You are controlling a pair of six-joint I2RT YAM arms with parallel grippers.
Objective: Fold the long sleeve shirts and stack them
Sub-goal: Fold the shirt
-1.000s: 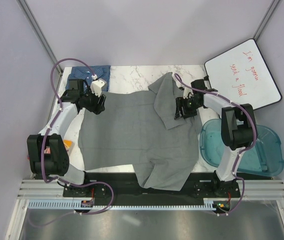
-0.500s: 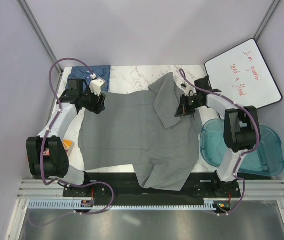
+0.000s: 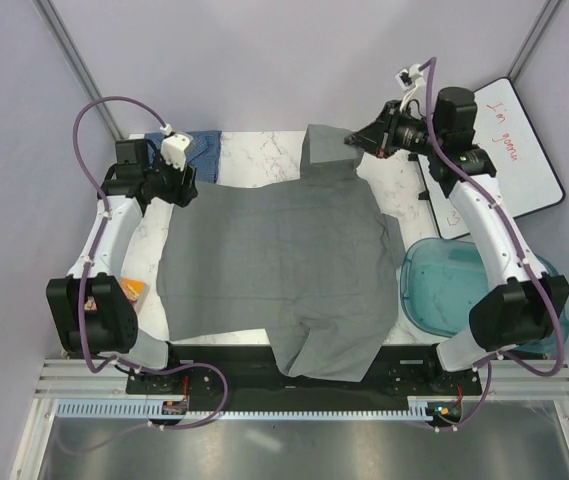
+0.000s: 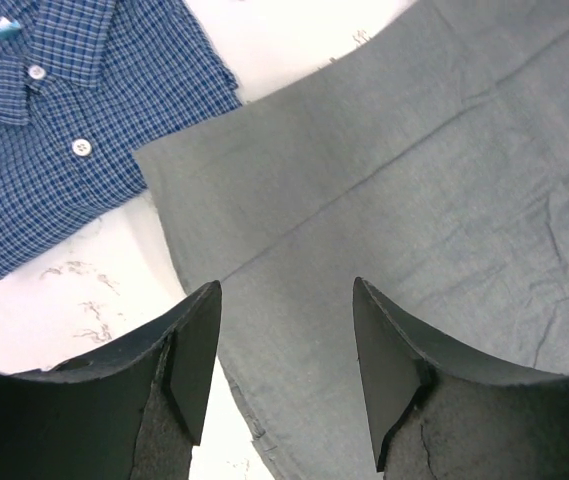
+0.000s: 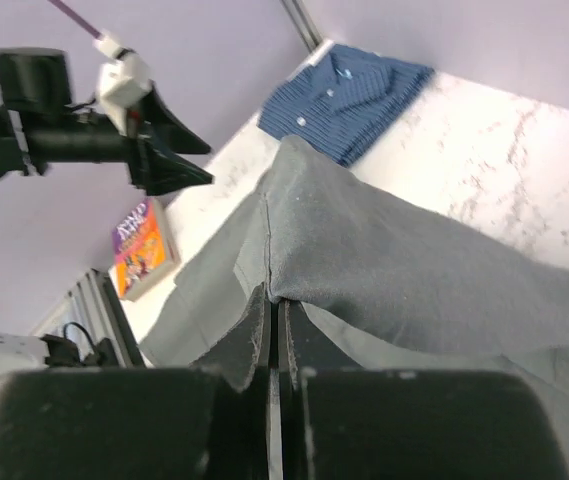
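The mid-grey long sleeve shirt (image 3: 274, 260) lies spread over the middle of the table. My right gripper (image 3: 356, 143) is shut on a fold of its cloth and holds that part raised above the table's back right. In the right wrist view the jaws (image 5: 276, 295) pinch the grey cloth (image 5: 394, 260), which drapes away from them. The blue checked shirt (image 3: 204, 148) lies folded at the back left, buttons showing (image 4: 54, 120). My left gripper (image 3: 182, 186) hangs open over the grey shirt's back left corner (image 4: 414, 180), nothing between its fingers (image 4: 284, 290).
A colourful paperback book (image 3: 134, 290) lies at the table's left edge, also in the right wrist view (image 5: 142, 245). A teal bin (image 3: 484, 290) stands off the right side, a whiteboard (image 3: 509, 150) behind it. Bare marble (image 3: 264, 155) shows at the back.
My right gripper has shut on the grey shirt's folded part and lifted it up and toward the back. The left gripper has drifted slightly left and back, still open.
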